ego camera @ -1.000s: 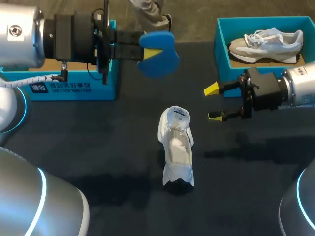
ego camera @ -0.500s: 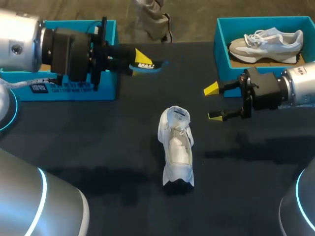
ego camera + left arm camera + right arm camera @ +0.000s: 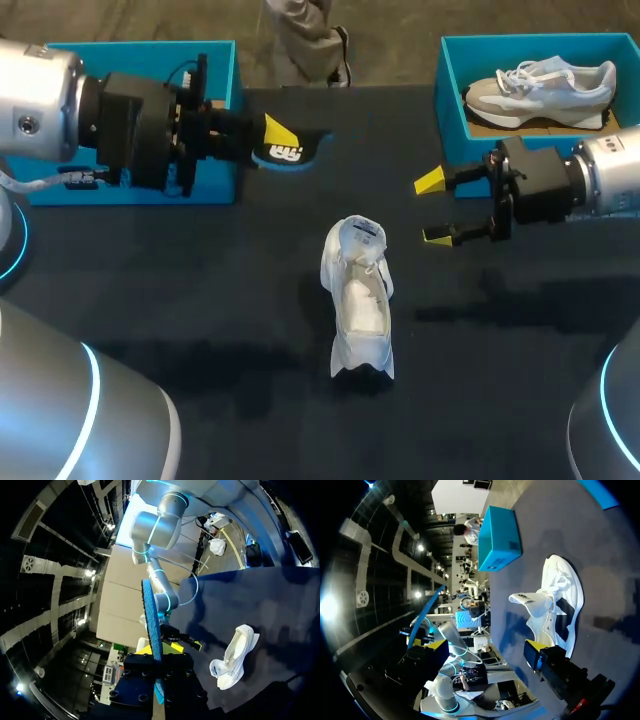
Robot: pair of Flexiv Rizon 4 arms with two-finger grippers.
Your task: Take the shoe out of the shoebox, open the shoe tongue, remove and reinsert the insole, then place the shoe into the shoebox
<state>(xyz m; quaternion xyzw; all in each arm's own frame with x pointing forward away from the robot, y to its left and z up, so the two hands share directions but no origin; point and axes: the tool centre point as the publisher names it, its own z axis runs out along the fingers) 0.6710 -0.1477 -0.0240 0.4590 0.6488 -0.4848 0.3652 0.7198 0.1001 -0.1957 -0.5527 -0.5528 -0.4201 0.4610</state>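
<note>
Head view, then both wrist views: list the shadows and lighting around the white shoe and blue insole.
Head view: the white shoe stands bright on the dark table, soft shadow by its heel, another under the right arm. Left wrist view: the insole shows a lit blue edge; shadows cross the table past the shoe. Right wrist view: the shoe well lit, dark patches flanking it.

Shoe (image 3: 358, 300) in front — left shoebox (image 3: 220, 185), right shoebox (image 3: 450, 92) behind.

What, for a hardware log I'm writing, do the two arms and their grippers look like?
The left arm and right arm are smooth silver cylinders with glowing cyan joint rings. The left gripper and right gripper are black, with yellow-tipped fingers. A white cable hangs under the left arm.
</note>
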